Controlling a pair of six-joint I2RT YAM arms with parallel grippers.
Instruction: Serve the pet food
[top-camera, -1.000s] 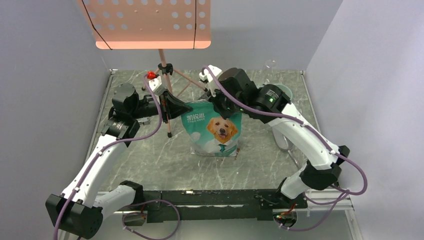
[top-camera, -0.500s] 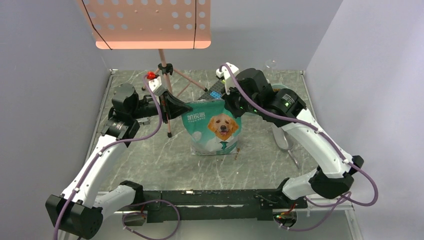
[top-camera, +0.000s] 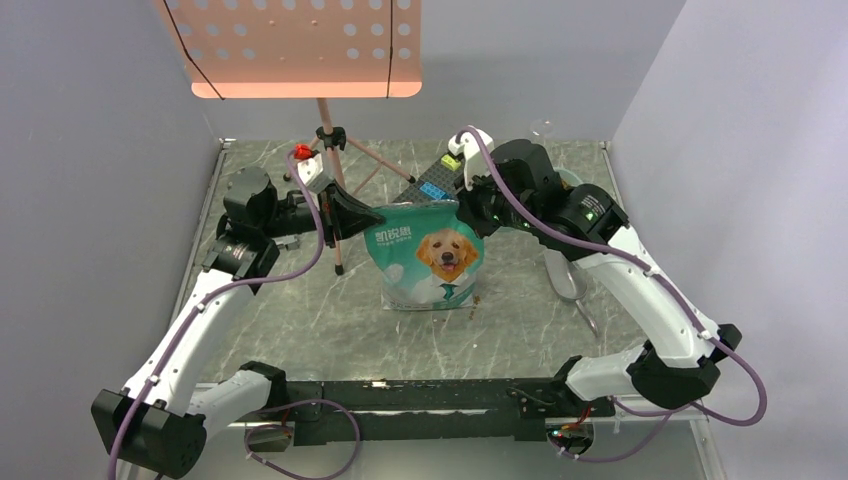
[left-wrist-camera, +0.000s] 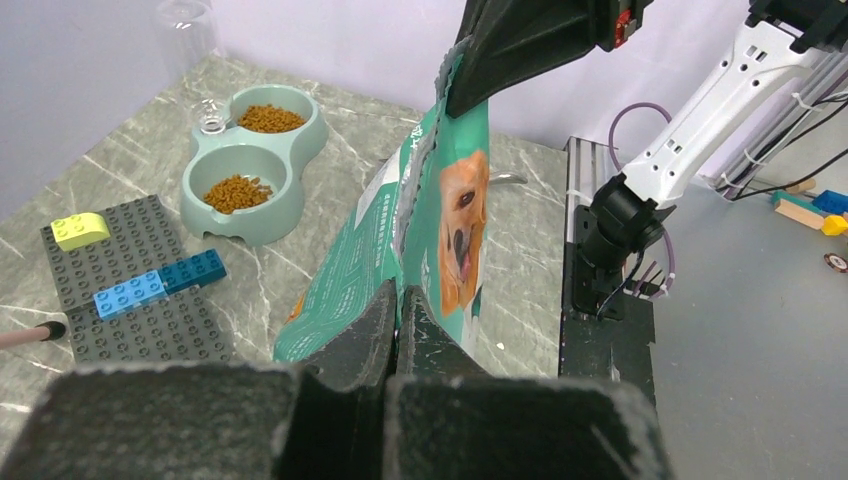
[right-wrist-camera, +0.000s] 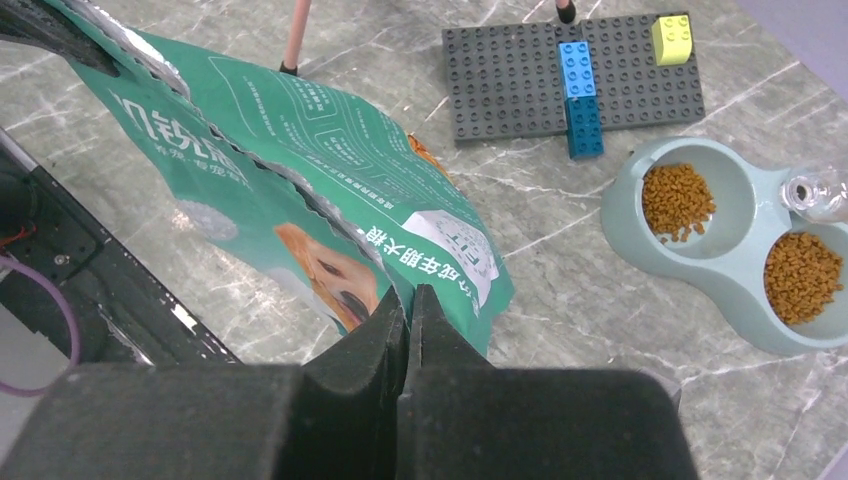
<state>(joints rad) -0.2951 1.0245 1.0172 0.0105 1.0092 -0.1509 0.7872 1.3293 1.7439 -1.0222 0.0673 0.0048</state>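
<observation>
The pet food lies as brown kibble (right-wrist-camera: 678, 200) in both cups of a pale blue-green double bowl (right-wrist-camera: 620, 212); the left wrist view shows the same kibble (left-wrist-camera: 238, 192) in the bowl (left-wrist-camera: 252, 226). A teal bag with a golden dog (top-camera: 430, 255) stands upright mid-table. My left gripper (top-camera: 370, 215) is shut on the bag's top left corner, its jaws pinching the edge (left-wrist-camera: 400, 300). My right gripper (top-camera: 470, 205) is shut on the top right corner (right-wrist-camera: 408, 300). The bag (right-wrist-camera: 300, 190) hangs stretched between both. A few loose pellets (top-camera: 476, 298) lie by its base.
A grey brick baseplate (right-wrist-camera: 510, 80) with blue and yellow bricks sits behind the bag, next to the bowl. A pink perforated stand (top-camera: 300, 45) on tripod legs (top-camera: 337, 240) rises at the back left. A clear glass (left-wrist-camera: 185, 20) stands at the back wall.
My right gripper has shifted right along the bag's top edge and closed on its right corner. The left gripper has kept its grip and place.
</observation>
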